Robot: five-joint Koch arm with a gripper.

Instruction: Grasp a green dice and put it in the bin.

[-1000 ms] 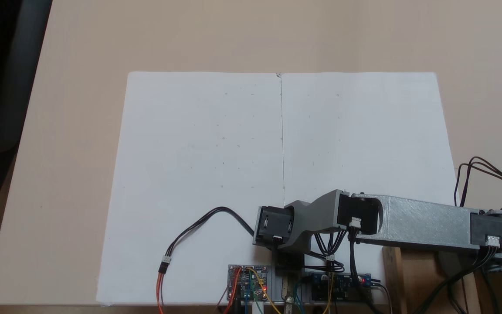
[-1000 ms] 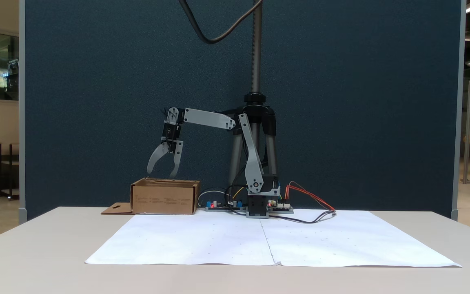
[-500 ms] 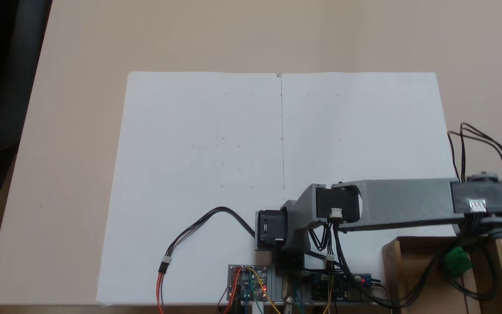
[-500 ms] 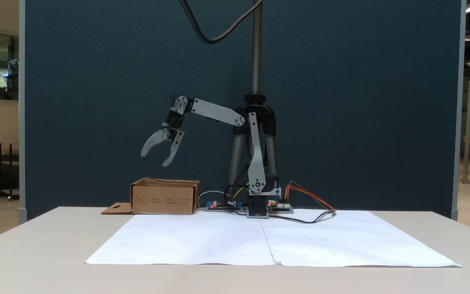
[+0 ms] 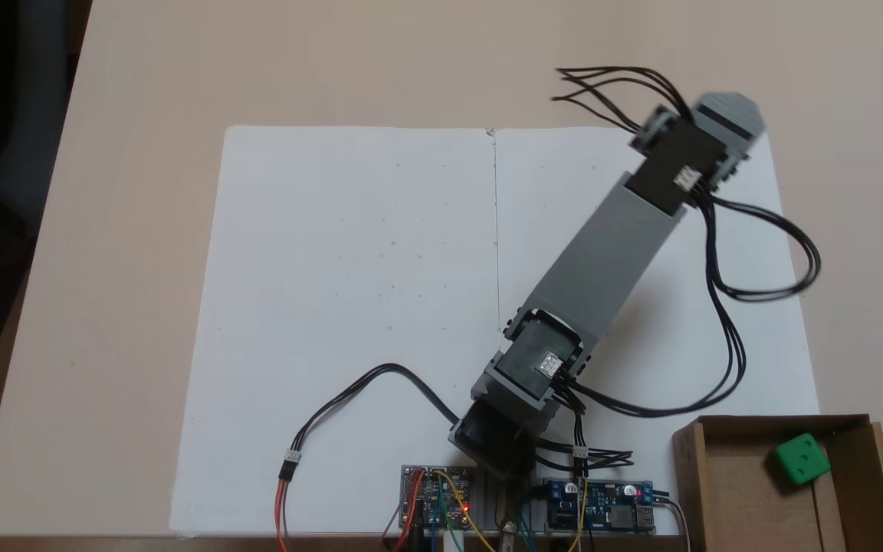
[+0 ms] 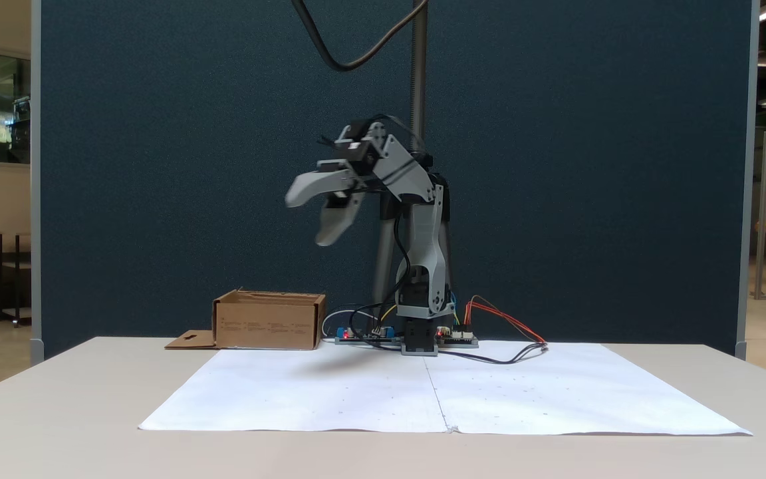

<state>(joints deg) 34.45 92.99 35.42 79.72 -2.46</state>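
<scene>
Dice (image 5: 801,459), bright green, is lying inside the cardboard bin (image 5: 733,491) by the right wall. Gripper (image 6: 310,218) is hanging high, jaws parted, empty. Trailing black cables (image 5: 725,307) risk snagging the bin's rim on any low sweep.

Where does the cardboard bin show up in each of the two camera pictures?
Fixed view from above: the bin sits in the bottom right corner, the green dice inside.
Fixed view from the front: the bin stands left of the arm's base.
Shared landmark: the white paper sheet.
</scene>
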